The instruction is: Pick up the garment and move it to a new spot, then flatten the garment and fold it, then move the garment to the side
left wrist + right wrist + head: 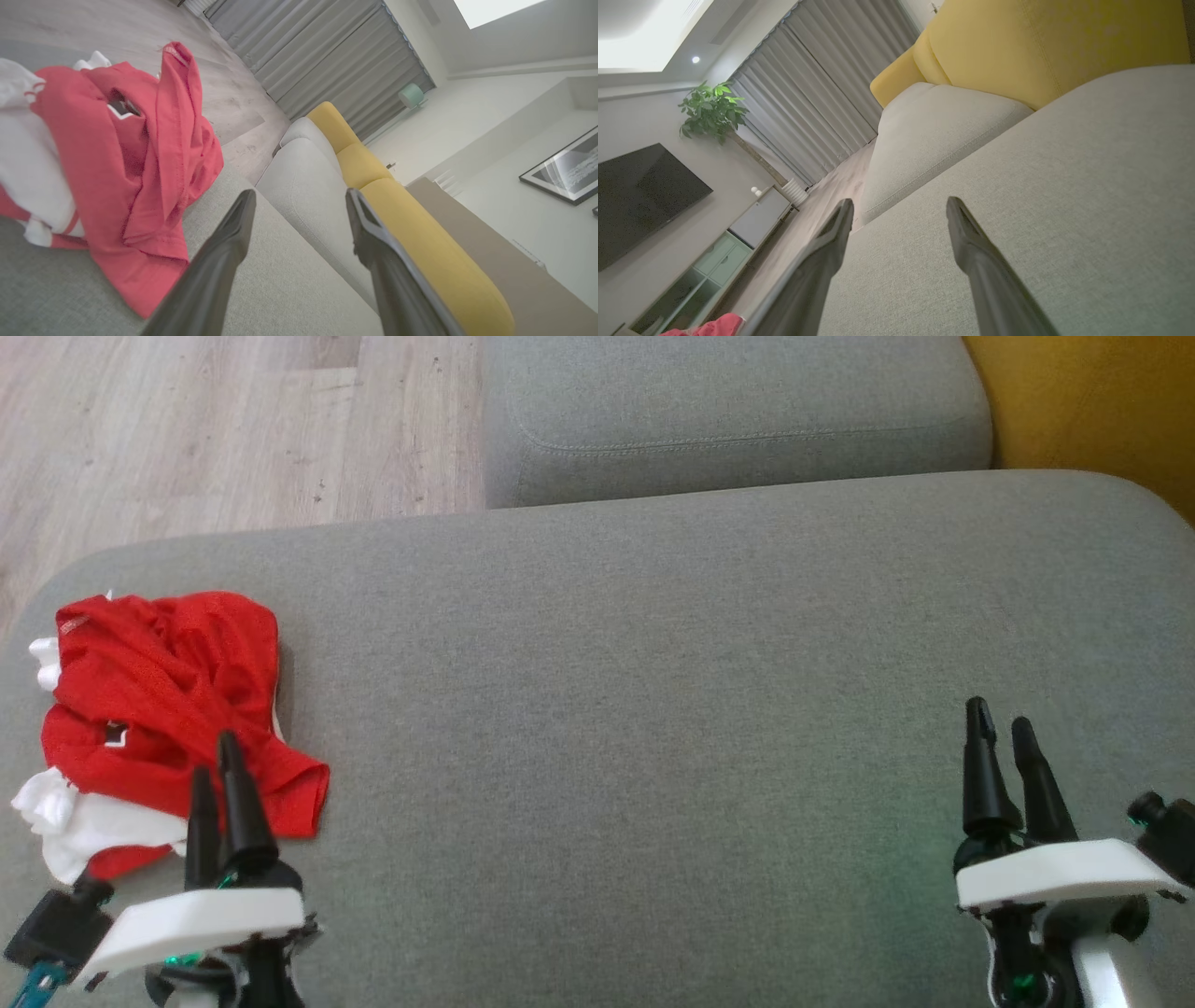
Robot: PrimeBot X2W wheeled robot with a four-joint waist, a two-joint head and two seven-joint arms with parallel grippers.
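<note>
We see the grey seat cushion [653, 709] under soft, even light in the head view, with a thin shadow just beside the red garment [168, 709] lying on it and a faint green tint on the fabric near the right gripper [997, 714]. Both wrist views bow straight lines toward their edges. Far beyond the cushion a ceiling panel [640, 32] glares white, and the left gripper [300, 191] looks soft close to the lens.

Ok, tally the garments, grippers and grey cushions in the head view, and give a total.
Garment: 1
Grippers: 2, left gripper and right gripper
Grey cushions: 2, near cushion and far cushion
Total: 5
</note>
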